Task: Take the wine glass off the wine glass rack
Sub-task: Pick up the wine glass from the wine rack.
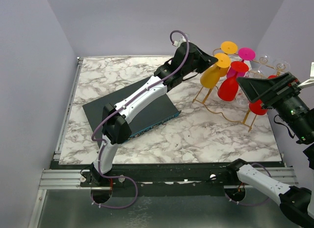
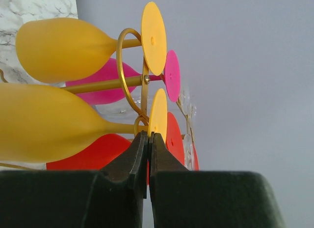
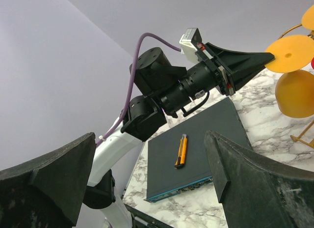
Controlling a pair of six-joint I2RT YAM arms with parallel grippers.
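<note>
The gold wire wine glass rack (image 1: 212,106) stands at the back right of the table with several glasses hanging bowl-down: yellow, red, pink and clear. My left gripper (image 1: 212,62) is shut, its fingertips (image 2: 142,139) pinching the lower rim of the round foot of the nearest yellow wine glass (image 2: 54,122), beside the rack's curled end (image 2: 123,66). The same pinch shows in the right wrist view (image 3: 272,56). My right gripper (image 1: 252,85) is wide open and empty, raised beside the rack's right side, near a red glass (image 1: 228,88).
A dark flat box (image 1: 147,115) lies mid-table under the left arm, with an orange utility knife (image 3: 181,151) on it. Lilac walls close in the back and sides. The marble table (image 1: 196,134) ends near the right arm.
</note>
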